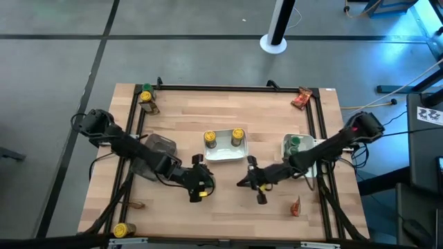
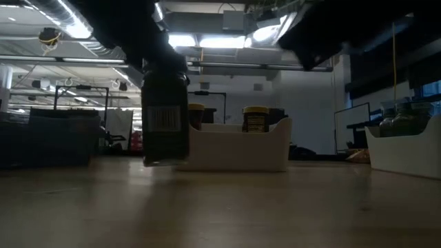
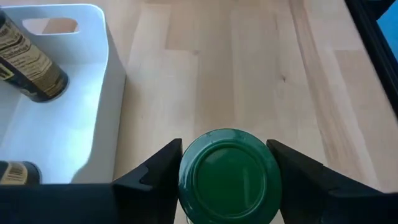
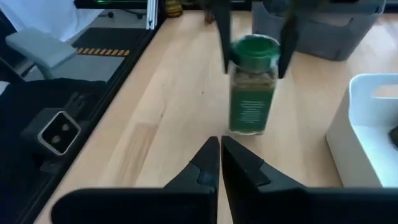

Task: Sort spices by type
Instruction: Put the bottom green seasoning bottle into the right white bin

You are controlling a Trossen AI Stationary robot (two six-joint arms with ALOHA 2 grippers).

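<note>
Left gripper (image 1: 201, 185) lifts a green-lid jar (image 4: 252, 84) by its cap, clear of the table (image 1: 228, 207).

The fingers (image 3: 155, 174) pinch the lid from both sides so the jar hangs upright, ready to carry; it sits at 7 o'clock from the middle tray (image 1: 225, 153), which holds two yellow-lid jars (image 1: 237, 134). The likely goal is the tray (image 1: 289, 153) at 3 o'clock, already holding green lids. Right gripper (image 1: 257, 185) moves nearby, jaws closed and empty. Packets (image 1: 300, 99) lie at 1 and 5 o'clock, unsorted.

Two jars (image 1: 223, 137) stand in the middle tray (image 1: 225, 155). Another tray (image 1: 287, 158) lies right of it, a bin (image 1: 158, 149) left.
</note>
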